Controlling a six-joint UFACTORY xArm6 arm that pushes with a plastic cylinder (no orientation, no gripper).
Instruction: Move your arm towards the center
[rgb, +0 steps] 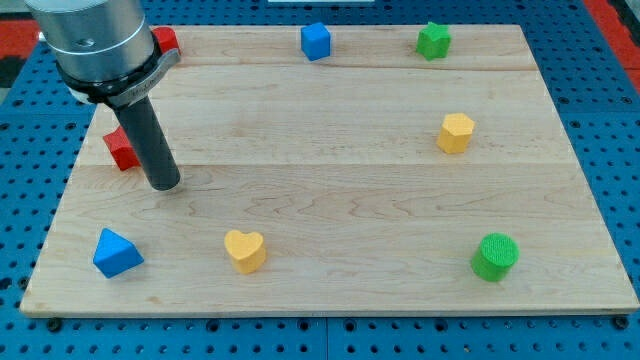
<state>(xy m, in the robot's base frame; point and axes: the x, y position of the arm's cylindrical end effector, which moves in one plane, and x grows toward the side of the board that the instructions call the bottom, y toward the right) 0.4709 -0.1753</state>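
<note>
My dark rod comes down from the arm's grey body at the view's top left, and my tip (163, 185) rests on the wooden board (330, 190) at the left side. A red block (120, 150) sits just left of the rod, partly hidden behind it. Another red block (165, 41) peeks out at the top left, mostly hidden by the arm. A blue triangular block (117, 253) lies below the tip, near the bottom left. A yellow heart block (245, 250) lies to the lower right of the tip.
A blue cube (315, 41) and a green star-like block (433, 40) sit along the top edge. A yellow hexagonal block (455, 132) is at the right. A green cylinder (495, 256) is at the bottom right. Blue pegboard surrounds the board.
</note>
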